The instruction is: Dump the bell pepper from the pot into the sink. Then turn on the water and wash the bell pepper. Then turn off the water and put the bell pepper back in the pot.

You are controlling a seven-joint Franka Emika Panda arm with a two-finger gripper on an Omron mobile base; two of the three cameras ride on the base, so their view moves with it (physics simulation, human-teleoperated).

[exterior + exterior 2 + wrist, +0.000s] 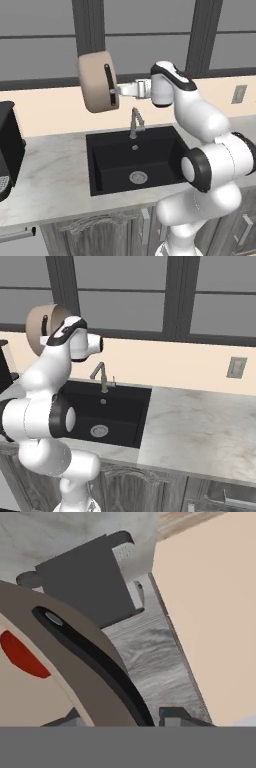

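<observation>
Gripper (118, 91) clenched on the dark handle of the pot (97, 82), held tipped on its side high above the sink (137, 160); bell pepper (22, 654) inside the pot, not dumped; washing, faucet (135, 121) and return all left.

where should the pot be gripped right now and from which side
By its rim at the dark side handle, from the arm's side. The pot hangs tipped on its side above the sink, and the end effector is shut on that rim already.
</observation>
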